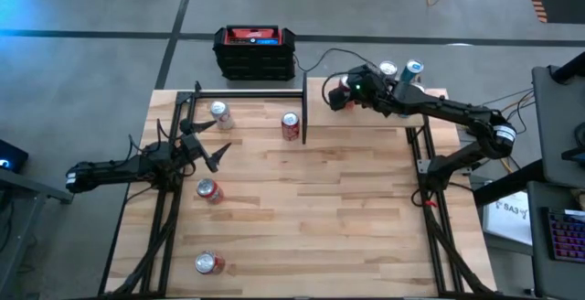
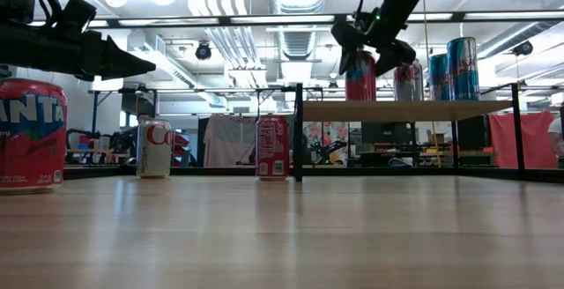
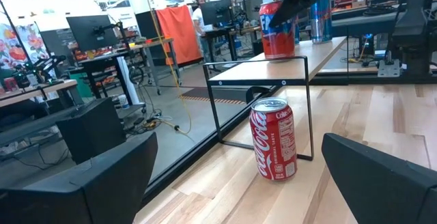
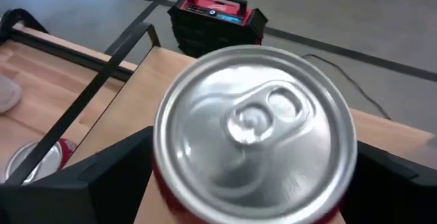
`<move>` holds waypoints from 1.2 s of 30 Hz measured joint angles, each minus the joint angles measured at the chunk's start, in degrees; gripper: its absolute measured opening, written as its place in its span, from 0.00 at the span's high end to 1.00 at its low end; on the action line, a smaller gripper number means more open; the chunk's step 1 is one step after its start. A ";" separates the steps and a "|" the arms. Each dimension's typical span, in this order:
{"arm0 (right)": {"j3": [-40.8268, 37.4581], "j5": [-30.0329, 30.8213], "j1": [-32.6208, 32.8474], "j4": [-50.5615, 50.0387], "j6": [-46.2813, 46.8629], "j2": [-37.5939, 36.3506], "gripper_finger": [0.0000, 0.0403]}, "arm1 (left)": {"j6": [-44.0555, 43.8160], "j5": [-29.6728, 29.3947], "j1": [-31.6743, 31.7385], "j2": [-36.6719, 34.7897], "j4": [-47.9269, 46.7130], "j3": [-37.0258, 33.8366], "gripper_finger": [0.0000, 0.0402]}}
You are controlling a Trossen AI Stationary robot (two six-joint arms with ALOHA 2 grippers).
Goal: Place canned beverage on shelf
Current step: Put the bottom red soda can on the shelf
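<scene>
High view – right gripper (image 1: 340, 92): over the near-left end of the shelf (image 1: 437, 92), reached across from the table's right edge; the red can beneath it is mostly hidden by the wrist.
High view – shelf stock: three more cans (image 1: 400, 69) stand further along the board.
High view – left gripper (image 1: 208, 146): fingers spread, empty, waiting over the left half of the table (image 1: 347, 208), well apart from the shelf. The right arm is plainly the nearer one.
High view – loose cans: four on the tabletop, one of them a red cola can (image 1: 291, 126) just beside the shelf's black frame.

Low view – red can (image 2: 359, 76): upright on the shelf board, long axis vertical, base appears seated on the wood.
Low view – right gripper: comes from above, fingers straddling the can's top; contact cannot be told.

Left wrist view – left gripper: both fingers wide apart, nothing between; cola can stands ahead, red can on the shelf beyond.

Right wrist view – red can lid (image 4: 254, 132): directly below the wrist, between two spread fingers (image 4: 109, 173); a gap seems to show each side.
Judgement: placement looks done; the coming move turns on lifting straight up along the can's axis, so a finger does not tip it.
</scene>
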 joint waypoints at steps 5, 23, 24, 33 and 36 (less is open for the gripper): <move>1.12 5.60 3.95 -4.11 4.83 -0.12 0.08 | 0.00 0.00 0.01 0.00 0.01 0.01 0.01; 0.92 30.80 19.16 -10.62 32.86 7.89 0.08 | 0.00 -0.01 0.02 0.00 0.02 0.01 0.01; 0.92 32.17 19.51 -10.68 35.37 9.18 0.08 | 0.00 -0.02 0.00 0.00 0.00 0.00 0.01; 2.69 39.71 20.88 -18.75 56.93 18.71 0.08 | 0.00 -0.02 0.02 0.02 0.02 0.02 0.01; 4.95 39.98 20.87 -24.65 64.85 20.81 0.08 | 0.00 -0.01 0.01 0.02 0.00 0.00 0.01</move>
